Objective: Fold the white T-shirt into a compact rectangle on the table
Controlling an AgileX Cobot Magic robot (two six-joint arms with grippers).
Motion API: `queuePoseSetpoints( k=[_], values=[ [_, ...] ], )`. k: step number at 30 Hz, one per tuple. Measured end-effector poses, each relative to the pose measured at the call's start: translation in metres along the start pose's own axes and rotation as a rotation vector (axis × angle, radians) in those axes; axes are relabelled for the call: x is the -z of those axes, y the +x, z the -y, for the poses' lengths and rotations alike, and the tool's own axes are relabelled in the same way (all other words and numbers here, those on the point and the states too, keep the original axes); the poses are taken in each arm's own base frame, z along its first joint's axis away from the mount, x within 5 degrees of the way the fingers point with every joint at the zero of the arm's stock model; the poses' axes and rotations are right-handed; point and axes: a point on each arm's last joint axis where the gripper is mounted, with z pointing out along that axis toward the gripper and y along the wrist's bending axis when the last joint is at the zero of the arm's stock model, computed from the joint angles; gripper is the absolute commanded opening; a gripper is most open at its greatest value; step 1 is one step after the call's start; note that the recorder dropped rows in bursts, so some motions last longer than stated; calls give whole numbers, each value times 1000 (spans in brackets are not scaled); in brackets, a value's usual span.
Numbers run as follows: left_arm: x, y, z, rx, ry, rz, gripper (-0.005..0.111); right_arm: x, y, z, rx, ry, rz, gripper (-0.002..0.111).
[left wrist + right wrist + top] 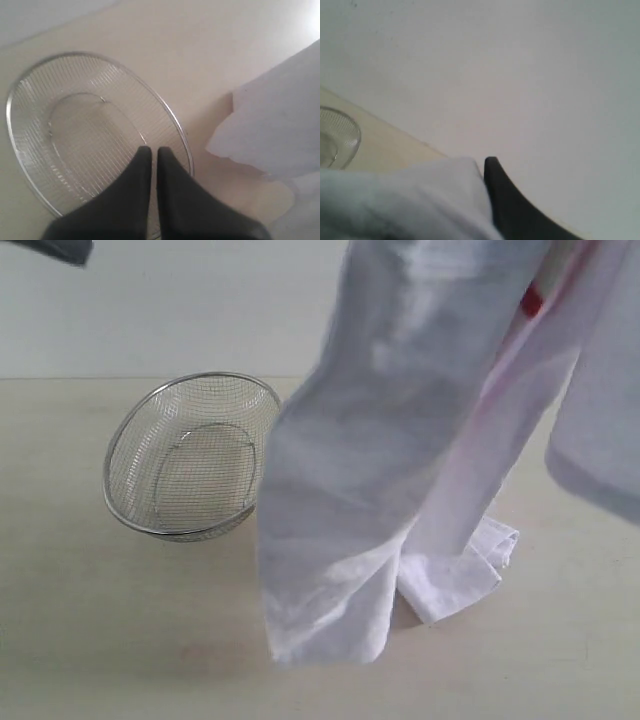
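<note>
Exterior view: white cotton T-shirt (pixel 400 440) hung, lower edge touching beige surface (pixel 100 640) beside wire-mesh basket (pixel 190 455); left claw (pixel 151 150) closed, empty; right claw (pixel 486 164) gripped shirt.

We count one shirt (pixel 380 470), on the right of the scene. We count one basket (pixel 190 455), on the left. We count one table (pixel 100 640). We count two grippers, the left gripper (pixel 154 155) and the right gripper (pixel 489 165).
</note>
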Motion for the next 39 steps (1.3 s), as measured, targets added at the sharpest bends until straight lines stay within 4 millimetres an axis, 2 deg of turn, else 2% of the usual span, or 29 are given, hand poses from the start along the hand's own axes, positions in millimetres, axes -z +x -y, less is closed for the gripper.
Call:
queuePoseSetpoints(
  k=[1,3,4,5,6,7,10,14,19,23,26,31,39],
  values=[
    [-15,6,-5,7,18,-26,4,-9,6,-8,16,-17,-29,0],
    [-73,22,-16,17,83,-103,4,-57,33,-46,87,-86,-129,0],
    [-86,25,-18,15,97,-111,4,-71,41,-58,100,-105,-150,0],
    [-109,27,-20,14,111,-114,4,-94,55,-76,118,-127,-187,0],
    [-121,28,-22,14,105,-115,4,-106,63,-84,122,-130,-207,0],
    [-141,33,-28,30,83,-117,4,-126,75,-97,135,-119,-246,0],
    [-169,42,-47,87,12,-103,4,-160,89,-110,141,-96,-281,0],
    [-192,58,-66,133,-84,-143,4,-191,106,-109,119,-79,-316,0],
    [-210,75,-83,158,-174,-200,4,-213,119,-98,84,-71,-312,0],
    [-224,90,-93,178,-214,-247,4,-219,117,-102,77,-102,-261,0],
    [-228,99,-105,192,-248,-253,4,-224,119,-106,63,-124,-248,0],
    [-217,104,-130,208,-304,-239,4,-229,122,-111,41,-146,-248,0],
    [-178,94,-176,248,-404,-151,4,-230,120,-112,37,-156,-227,0]
  ],
)
